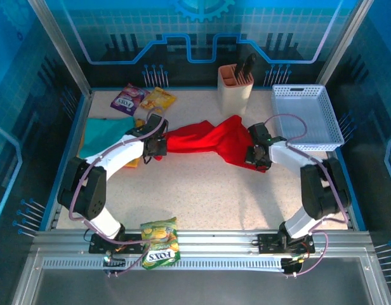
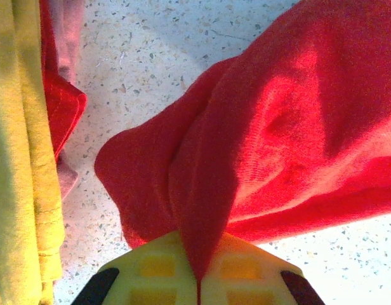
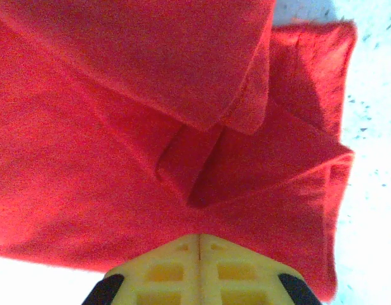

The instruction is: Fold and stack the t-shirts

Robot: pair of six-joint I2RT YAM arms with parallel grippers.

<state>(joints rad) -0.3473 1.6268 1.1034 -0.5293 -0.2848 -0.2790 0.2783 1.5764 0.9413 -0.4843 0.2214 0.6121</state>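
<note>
Left claw (image 2: 198,283) is clenching a bunched end of the soft, floppy bright red cloth t-shirt (image 1: 205,141); right claw is shut, empty, over it.

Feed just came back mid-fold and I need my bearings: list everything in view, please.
red t-shirt: one, bright red, table centre, between the grippers
teal t-shirt: one, teal, left side
yellow t-shirt: one, orange-yellow, beside the left gripper
purple packet: one, purple, far left
yellow packet: one, yellow, beside the purple packet
green packet: one, green-yellow, near rail
knife block: one, beige, far centre
basket: one, pale blue, far right
left gripper: shut on red t-shirt
right gripper: shut, empty, over red t-shirt
</note>
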